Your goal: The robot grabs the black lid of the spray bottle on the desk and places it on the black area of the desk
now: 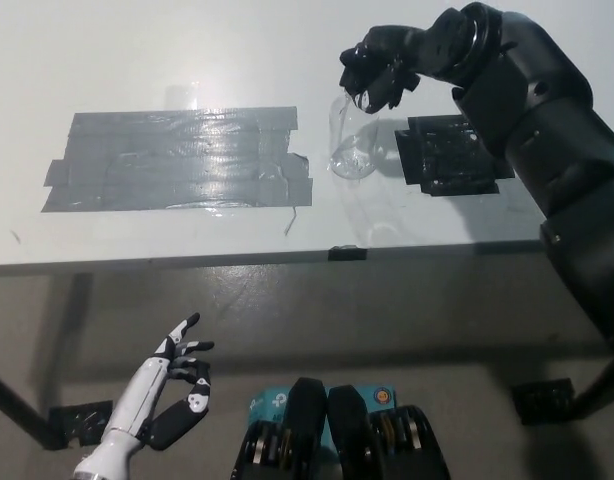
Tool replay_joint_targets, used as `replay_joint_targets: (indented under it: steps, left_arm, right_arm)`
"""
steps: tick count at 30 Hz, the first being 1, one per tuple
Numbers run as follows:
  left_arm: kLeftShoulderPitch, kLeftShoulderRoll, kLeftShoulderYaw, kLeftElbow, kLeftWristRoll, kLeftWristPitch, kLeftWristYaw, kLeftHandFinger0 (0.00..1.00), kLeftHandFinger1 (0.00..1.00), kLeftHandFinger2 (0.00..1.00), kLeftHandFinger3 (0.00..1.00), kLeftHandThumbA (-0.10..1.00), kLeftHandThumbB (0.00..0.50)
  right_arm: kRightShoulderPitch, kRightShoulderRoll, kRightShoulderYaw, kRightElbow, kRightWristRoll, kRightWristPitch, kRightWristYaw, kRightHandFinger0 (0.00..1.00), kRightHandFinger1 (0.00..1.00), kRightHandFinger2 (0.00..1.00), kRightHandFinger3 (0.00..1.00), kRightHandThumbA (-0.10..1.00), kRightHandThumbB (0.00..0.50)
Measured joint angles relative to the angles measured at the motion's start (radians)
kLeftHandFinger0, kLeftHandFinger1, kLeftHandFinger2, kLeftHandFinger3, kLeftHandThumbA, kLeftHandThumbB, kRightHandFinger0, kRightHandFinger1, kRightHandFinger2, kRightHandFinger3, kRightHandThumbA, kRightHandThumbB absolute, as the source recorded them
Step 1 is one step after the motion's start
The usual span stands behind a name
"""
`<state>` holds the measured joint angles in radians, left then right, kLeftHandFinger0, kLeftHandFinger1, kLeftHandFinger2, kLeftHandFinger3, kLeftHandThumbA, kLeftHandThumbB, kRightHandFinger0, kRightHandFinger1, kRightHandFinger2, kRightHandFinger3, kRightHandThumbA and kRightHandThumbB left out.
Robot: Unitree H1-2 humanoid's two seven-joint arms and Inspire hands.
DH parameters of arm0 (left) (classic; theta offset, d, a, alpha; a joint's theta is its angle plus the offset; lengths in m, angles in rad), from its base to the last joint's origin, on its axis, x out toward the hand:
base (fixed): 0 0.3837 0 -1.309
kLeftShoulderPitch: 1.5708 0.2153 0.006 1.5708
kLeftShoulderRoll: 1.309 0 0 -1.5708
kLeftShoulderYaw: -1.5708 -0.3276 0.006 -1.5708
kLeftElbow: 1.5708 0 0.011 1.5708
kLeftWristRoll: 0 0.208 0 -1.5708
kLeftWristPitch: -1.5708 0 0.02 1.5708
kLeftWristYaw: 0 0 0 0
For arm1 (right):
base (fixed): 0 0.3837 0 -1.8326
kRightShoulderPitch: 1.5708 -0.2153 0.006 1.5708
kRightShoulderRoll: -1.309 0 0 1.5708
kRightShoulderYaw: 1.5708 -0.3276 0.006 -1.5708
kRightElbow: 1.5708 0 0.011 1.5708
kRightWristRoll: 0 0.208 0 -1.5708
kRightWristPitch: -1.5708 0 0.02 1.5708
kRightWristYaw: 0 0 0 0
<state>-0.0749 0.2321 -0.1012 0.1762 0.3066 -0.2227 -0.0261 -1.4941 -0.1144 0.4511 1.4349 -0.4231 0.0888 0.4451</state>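
Observation:
A clear spray bottle stands upright on the white desk, between two taped patches. My black right hand reaches in from the right and is curled over the bottle's top, fingers closed around the black lid, which is mostly hidden by them. The lid still sits on the bottle's neck. The black area, a square dark patch, lies just right of the bottle, partly under my forearm. My white left hand rests low at the lower left, below the desk's edge, fingers apart and empty.
A wide grey tape patch covers the desk left of the bottle. A small black clip sits on the desk's front edge. Below the desk there are grey floor and the desk's leg feet.

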Motion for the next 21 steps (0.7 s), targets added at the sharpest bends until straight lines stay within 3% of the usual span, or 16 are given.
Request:
replay_joint_targets:
  steps: [2, 5, 7, 9, 10, 11, 15, 17, 18, 21]
  left_arm:
    - [-0.005, 0.000, 0.000, 0.000, 0.000, 0.000, 0.000, 0.62, 0.68, 0.77, 0.99, 0.24, 0.155]
    - [-0.010, 0.001, 0.000, 0.000, 0.000, 0.000, 0.000, 0.62, 0.67, 0.76, 0.99, 0.23, 0.151]
    - [-0.013, 0.001, -0.001, 0.000, 0.000, 0.001, -0.001, 0.62, 0.67, 0.76, 0.99, 0.22, 0.152]
    - [-0.014, 0.001, -0.002, 0.000, 0.000, 0.001, -0.001, 0.60, 0.66, 0.76, 0.99, 0.23, 0.156]
    - [-0.015, 0.001, -0.002, 0.000, 0.001, 0.001, -0.001, 0.60, 0.66, 0.75, 0.99, 0.23, 0.154]
    - [-0.015, 0.001, -0.002, 0.000, 0.002, 0.001, -0.001, 0.60, 0.65, 0.74, 0.98, 0.22, 0.153]
    - [-0.017, 0.001, -0.003, 0.000, 0.003, 0.001, -0.001, 0.59, 0.65, 0.74, 0.97, 0.22, 0.155]
    - [-0.019, 0.001, -0.003, 0.001, 0.003, 0.001, -0.001, 0.59, 0.65, 0.74, 0.97, 0.22, 0.153]
    - [-0.020, 0.001, -0.003, 0.001, 0.003, 0.001, -0.001, 0.60, 0.66, 0.74, 0.98, 0.22, 0.146]
    - [-0.022, 0.001, -0.004, 0.002, 0.005, 0.001, -0.001, 0.59, 0.64, 0.73, 0.97, 0.22, 0.151]
  right_arm:
    - [0.001, 0.000, -0.008, 0.000, 0.001, -0.001, -0.004, 0.46, 0.48, 0.51, 0.59, -0.10, 0.350]
    - [0.002, -0.001, -0.026, 0.000, 0.002, -0.002, -0.010, 0.46, 0.48, 0.51, 0.61, -0.08, 0.331]
    - [0.003, -0.003, -0.037, 0.000, 0.002, -0.005, -0.013, 0.61, 0.53, 0.56, 0.61, -0.07, 0.353]
    - [0.003, -0.005, -0.049, 0.000, 0.004, -0.006, -0.014, 0.66, 0.55, 0.63, 0.60, -0.05, 0.369]
    - [0.003, -0.007, -0.056, 0.001, 0.005, -0.006, -0.014, 0.58, 0.54, 0.65, 0.57, -0.07, 0.375]
    - [0.003, -0.008, -0.061, 0.001, 0.007, -0.006, -0.014, 0.57, 0.55, 0.66, 0.58, -0.07, 0.363]
    - [0.003, -0.012, -0.072, 0.002, 0.009, -0.007, -0.013, 0.70, 0.65, 0.72, 0.59, -0.04, 0.360]
    - [0.001, -0.017, -0.076, 0.001, 0.011, -0.008, -0.012, 0.69, 0.67, 0.73, 0.59, -0.06, 0.369]
    - [0.000, -0.021, -0.080, 0.001, 0.012, -0.008, -0.012, 0.66, 0.65, 0.69, 0.52, -0.10, 0.365]
    - [-0.019, -0.051, -0.113, 0.001, 0.022, -0.010, -0.013, 0.51, 0.51, 0.55, 0.46, -0.10, 0.334]
